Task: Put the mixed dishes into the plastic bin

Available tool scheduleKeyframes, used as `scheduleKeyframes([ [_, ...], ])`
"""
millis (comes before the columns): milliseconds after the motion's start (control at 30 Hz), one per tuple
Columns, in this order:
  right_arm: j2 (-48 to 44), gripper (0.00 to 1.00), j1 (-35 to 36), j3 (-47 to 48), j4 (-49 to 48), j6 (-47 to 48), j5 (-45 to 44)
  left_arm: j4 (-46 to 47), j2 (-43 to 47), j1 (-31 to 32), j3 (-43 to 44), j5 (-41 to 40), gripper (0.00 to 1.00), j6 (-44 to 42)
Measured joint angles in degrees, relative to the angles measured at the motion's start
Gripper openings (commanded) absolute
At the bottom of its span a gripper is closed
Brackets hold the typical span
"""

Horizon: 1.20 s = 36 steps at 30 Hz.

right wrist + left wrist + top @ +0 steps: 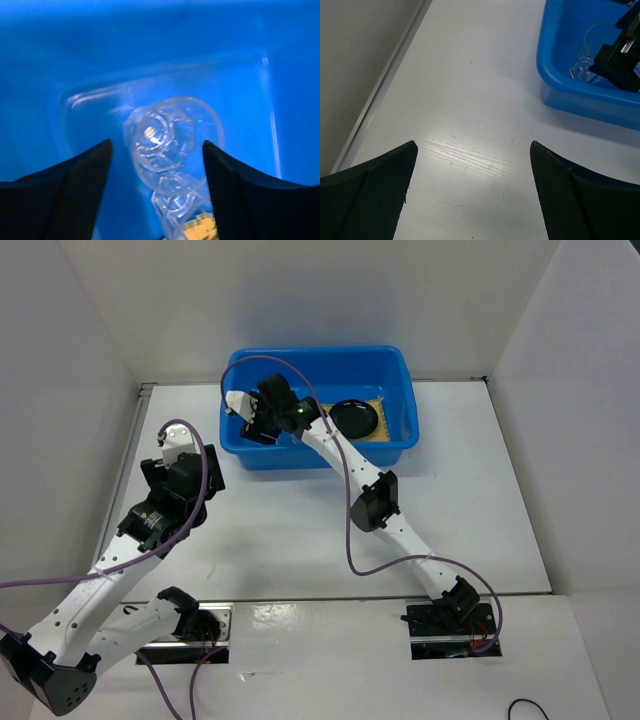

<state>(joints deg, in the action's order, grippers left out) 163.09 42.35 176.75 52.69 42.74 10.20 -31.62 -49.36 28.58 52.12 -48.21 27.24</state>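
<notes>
Worktop [470, 100] lies pale beneath the left hand [472, 150], whose fingers are spread wide with nothing between them. This hand hovers over the bare surface, near the left end of the plastic bin [350, 370] but outside it. In the top view no dish shows anywhere on the worktop around the bin.

Farther on, the right arm reaches over the near rim, and the right hand [156, 145] hangs low inside the left half of the bin. Its fingers are also apart. The clear cup [172, 135] stands upright on the blue floor below the gap, with blue showing between it and the left finger, so I judge it is resting in the bin and not pinched.

In the right half of the bin the black dish [355, 418] sits on the bamboo mat [388, 405], whose tan edge shows around it against the far right wall.

The lime-green plate is the doubtful piece. A yellow-green patch shows at the bottom edge of the right wrist view, just beside the cup. I cannot tell whether it is the plate, and the arm hides that spot from above.

By this reckoning, mat, black dish and cup are in the bin and the task looks close to finished. What seems left is lifting the right hand clear and confirming the green plate is inside.
</notes>
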Motion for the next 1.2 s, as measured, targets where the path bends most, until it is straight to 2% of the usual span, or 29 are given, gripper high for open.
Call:
scheduleKeyframes([
  [200, -4.81, 0.99, -0.26, -0.02, -3.34, -4.44, -0.5, -0.11, 0.0, 0.0, 0.0, -0.37, 0.99, 0.0],
  [300, -10.82, 0.99, -0.98, -0.02, -3.58, -5.95, -0.59, -0.11, 0.0, 0.0, 0.0, -0.35, 0.99, 0.0],
  [433, -21.18, 0.99, -4.63, 0.44, 0.79, -6.19, -0.11, -0.09, 0.0, 0.0, 0.0, -0.28, 0.99, 0.0],
  [600, -31.85, 0.99, -16.39, 0.63, 11.26, -7.48, 2.54, 0.0, 0.96, 0.0, 0.0, 0.48, 0.99, -0.04],
  [767, -45.0, 0.99, -32.11, -20.13, 15.89, -8.33, 7.65, 0.37, 2.38, 0.0, 0.0, 1.73, 0.99, -0.09],
  [933, -59.84, 0.99, -45.59, -50.21, 17.62, -6.34, 16.35, 0.39, 4.28, 0.0, 0.0, 3.26, 0.99, -0.26],
  [1033, -70.79, 0.99, -50.29, -69.09, 15.45, -5.53, 17.81, 1.18, 8.31, 0.0, -0.17, 4.61, 0.99, -0.5],
  [1133, -84.37, 0.99, -51.1, -86.12, 11.96, -5.55, 17.05, 3.06, 13.4, 0.0, -0.87, 6.36, 0.99, -0.48],
  [1200, -93.04, 0.99, -50.71, -93.88, 9.33, -5.6, 16.35, 4.13, 16.37, 0.0, -1.53, 7.58, 0.99, -0.42],
])
